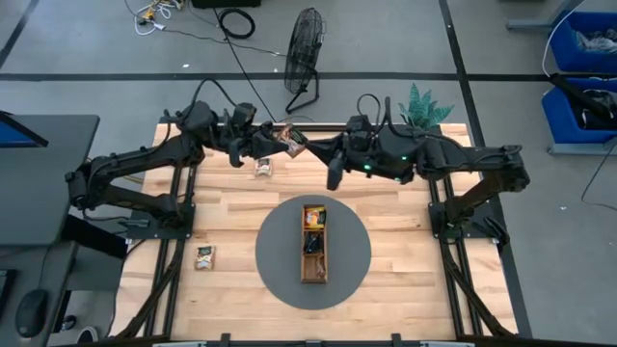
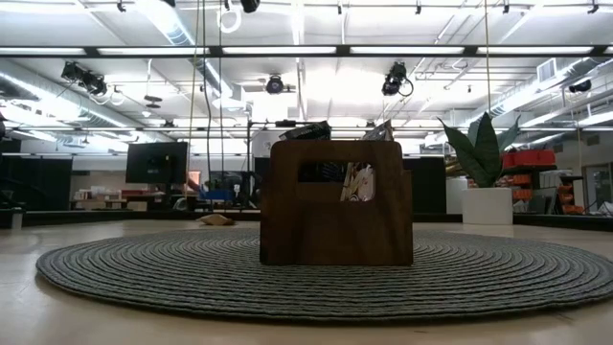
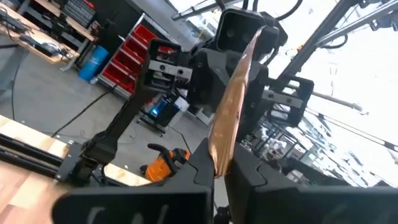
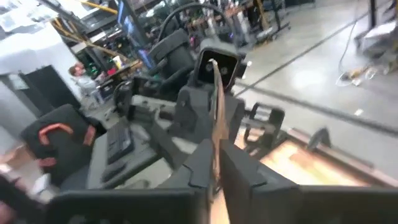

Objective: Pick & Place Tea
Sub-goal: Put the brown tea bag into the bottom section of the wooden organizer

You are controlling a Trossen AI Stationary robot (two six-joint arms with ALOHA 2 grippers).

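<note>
One tea sachet (image 1: 293, 143), coppery tan, hangs in the air over the table's far middle, between both grippers. My left gripper (image 1: 281, 142) comes at it from the left and my right gripper (image 1: 309, 147) from the right; both are shut on it. Each wrist view shows the sachet edge-on (image 3: 229, 106) (image 4: 217, 106) with the other arm's gripper behind it. The wooden tray (image 1: 314, 243) stands on a round grey mat (image 1: 278, 253) with sachets (image 1: 315, 216) in it. Two more sachets (image 1: 263, 167) (image 1: 203, 256) lie flat on the table. My left gripper pinches the sachet's one edge (image 3: 219, 160) between its two fingers, coming about level from the table's left. The sachet stands edge-on out of the fingers, clear of the table. My right gripper pinches the opposite edge (image 4: 216, 163) between its two fingers, coming level from the table's right. The sachet spans the gap between the two grippers, lifted clear.
The low view shows the tray's end wall (image 2: 335, 206) on the mat (image 2: 144, 270), with sachets peeking through its cut-out. A potted plant (image 1: 424, 106) stands at the table's far right corner. A fan (image 1: 307, 48) stands on the floor beyond the far edge.
</note>
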